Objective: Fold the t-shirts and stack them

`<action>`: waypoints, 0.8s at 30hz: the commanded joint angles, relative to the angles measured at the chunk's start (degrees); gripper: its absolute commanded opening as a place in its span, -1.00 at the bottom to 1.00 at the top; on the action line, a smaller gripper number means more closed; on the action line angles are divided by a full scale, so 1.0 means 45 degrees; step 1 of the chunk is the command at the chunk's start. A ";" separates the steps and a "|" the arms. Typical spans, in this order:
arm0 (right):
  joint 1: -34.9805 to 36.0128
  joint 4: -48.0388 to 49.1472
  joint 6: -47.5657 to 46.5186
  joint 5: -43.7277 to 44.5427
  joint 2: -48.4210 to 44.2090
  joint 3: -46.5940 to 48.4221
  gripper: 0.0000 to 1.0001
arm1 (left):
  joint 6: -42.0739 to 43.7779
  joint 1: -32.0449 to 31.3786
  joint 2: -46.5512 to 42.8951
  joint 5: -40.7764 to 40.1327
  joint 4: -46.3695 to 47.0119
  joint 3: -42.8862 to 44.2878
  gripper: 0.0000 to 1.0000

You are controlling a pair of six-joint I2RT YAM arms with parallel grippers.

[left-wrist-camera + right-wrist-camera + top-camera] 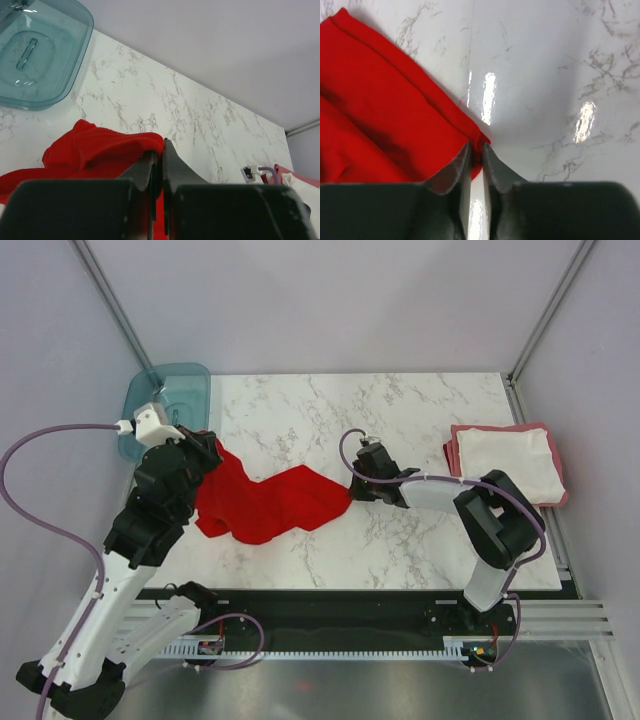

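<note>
With left gripper (159, 146) clenched on red t-shirt (270, 502) and right gripper (476, 148) nearly closed at its right corner tip, cannot tell if caught, could slip free when pulled.

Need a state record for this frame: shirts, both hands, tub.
red t-shirt: unfolded, crumpled, left-centre of the table
left hand: shut on the red t-shirt's far-left edge
right hand: jaws nearly together around the red t-shirt's right corner; grip unconfirmed
white t-shirt: folded, lying on the pinkish-red t-shirt, right side of the table
teal tub: far-left corner
progress: red t-shirt not yet folded or stacked
</note>
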 commanded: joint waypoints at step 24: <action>-0.3134 -0.4092 0.0538 0.5516 -0.8611 -0.0965 -1.00 | -0.0561 0.3564 0.2293 0.3867 -0.0085 0.1510 -0.96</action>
